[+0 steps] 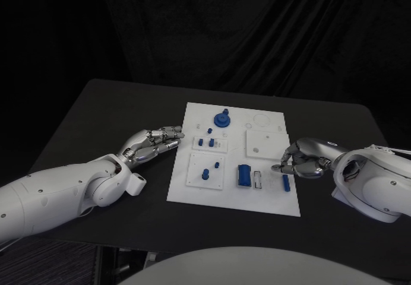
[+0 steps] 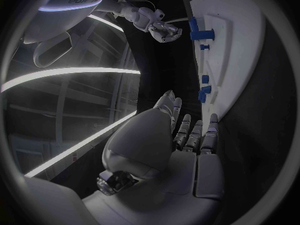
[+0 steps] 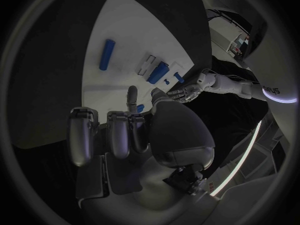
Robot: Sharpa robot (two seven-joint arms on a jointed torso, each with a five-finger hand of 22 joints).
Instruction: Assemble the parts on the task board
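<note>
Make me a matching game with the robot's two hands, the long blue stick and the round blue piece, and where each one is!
Things:
1. left hand
2. right hand
3. long blue stick
4. round blue piece

Places:
A. standing at the task board's far end
B. lying on the board by the right hand
C. at the board's left edge
D. at the board's right edge

Pairs: 1-C, 2-D, 3-B, 4-A

Left hand (image 2: pixel 187 135) is seen beside the board (image 2: pixel 240 60), fingers extended, nothing held; blue parts (image 2: pixel 201 32) stand on it.
</note>
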